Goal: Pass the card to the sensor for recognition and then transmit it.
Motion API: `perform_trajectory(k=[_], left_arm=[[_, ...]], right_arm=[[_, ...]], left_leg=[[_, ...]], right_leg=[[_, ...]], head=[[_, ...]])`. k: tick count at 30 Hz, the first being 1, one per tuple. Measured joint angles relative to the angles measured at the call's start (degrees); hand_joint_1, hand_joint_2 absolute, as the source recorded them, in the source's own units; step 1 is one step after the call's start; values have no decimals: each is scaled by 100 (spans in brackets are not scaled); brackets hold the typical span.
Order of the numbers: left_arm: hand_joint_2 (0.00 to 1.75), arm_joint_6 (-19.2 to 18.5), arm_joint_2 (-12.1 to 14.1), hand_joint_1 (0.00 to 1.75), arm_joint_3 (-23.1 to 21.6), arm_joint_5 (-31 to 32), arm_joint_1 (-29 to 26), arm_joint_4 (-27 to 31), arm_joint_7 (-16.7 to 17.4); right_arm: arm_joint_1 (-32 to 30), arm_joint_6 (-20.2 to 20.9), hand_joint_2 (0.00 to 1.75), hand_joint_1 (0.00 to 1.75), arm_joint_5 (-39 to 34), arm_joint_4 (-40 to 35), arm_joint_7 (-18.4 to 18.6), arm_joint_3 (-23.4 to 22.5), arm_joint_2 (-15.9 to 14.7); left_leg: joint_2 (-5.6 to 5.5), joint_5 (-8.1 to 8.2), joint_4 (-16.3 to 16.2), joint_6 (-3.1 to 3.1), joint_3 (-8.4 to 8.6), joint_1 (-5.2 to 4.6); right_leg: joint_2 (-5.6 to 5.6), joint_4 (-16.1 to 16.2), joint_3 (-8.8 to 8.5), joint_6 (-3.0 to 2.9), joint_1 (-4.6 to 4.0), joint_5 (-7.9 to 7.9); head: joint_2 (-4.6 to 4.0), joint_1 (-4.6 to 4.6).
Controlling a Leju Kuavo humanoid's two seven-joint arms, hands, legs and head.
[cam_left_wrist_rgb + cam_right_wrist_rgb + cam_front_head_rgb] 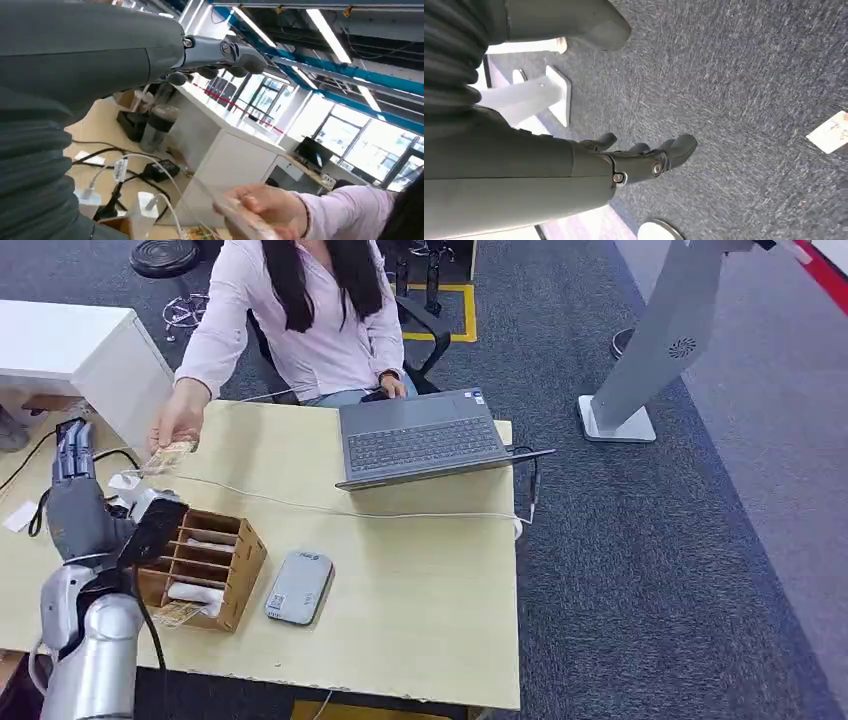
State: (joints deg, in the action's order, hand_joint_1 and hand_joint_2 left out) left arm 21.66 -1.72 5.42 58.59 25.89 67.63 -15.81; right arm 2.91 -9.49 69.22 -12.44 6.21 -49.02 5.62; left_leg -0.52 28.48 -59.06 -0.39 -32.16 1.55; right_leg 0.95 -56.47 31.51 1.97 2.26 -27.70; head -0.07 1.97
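A person seated behind the table holds the card (170, 455) in an outstretched hand (180, 420), above the table's far left part. My left hand (75, 490) is raised just left of it, fingers pointing up and apart, nothing in them. In the left wrist view my left hand (150, 50) hangs above the person's hand with the blurred card (240, 217). The grey card sensor (299, 587) lies flat on the table, near the front. My right hand (639, 160) hangs over the carpet with fingers spread, holding nothing.
A wooden slotted box (205, 565) with cards in it stands between my left arm and the sensor. An open laptop (425, 440) sits at the table's far edge, and a white cable (350, 512) crosses the tabletop (420, 600). A white stand (650, 360) is on the carpet to the right.
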Motion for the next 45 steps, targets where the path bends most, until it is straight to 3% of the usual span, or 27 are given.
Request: perform_trajectory(k=[11,12,13,20,25,45], left_arm=[[175,304,384,0,-570,1295,1198,-1249,708],[175,337,417,127,-623,1424,1325,-1387,783],[175,357,444,175,-658,1511,1417,-1492,831],[175,643,656,175,-1032,2270,2118,-2359,1238],[175,829,730,175,-1172,2556,2337,-2676,1367],[175,923,819,175,-1310,2641,2569,-3076,1386]], right_arm=[[14,133,175,0,273,2,-76,124,-96],[17,136,175,0,291,2,-79,136,-103],[19,158,175,0,306,2,-83,140,-116],[37,260,175,0,507,4,-129,186,-193],[43,330,175,0,599,7,-155,199,-221],[52,330,175,0,627,22,-160,256,-258]], left_leg=[[0,-1,-1,0,0,0],[0,-1,-1,0,-1,0],[0,-1,-1,1,-1,0],[0,-3,-1,3,-3,0],[-2,-5,-2,6,-6,0],[-2,-5,-2,6,-6,0]], right_leg=[[0,-2,0,-1,0,1],[1,-2,0,-1,0,1],[1,-2,0,-1,0,1],[0,-3,0,-1,0,2],[-1,-4,1,-1,0,2],[-1,-4,1,-1,0,2]], head=[[0,2],[0,0],[0,2],[0,0],[0,0],[0,-4]])
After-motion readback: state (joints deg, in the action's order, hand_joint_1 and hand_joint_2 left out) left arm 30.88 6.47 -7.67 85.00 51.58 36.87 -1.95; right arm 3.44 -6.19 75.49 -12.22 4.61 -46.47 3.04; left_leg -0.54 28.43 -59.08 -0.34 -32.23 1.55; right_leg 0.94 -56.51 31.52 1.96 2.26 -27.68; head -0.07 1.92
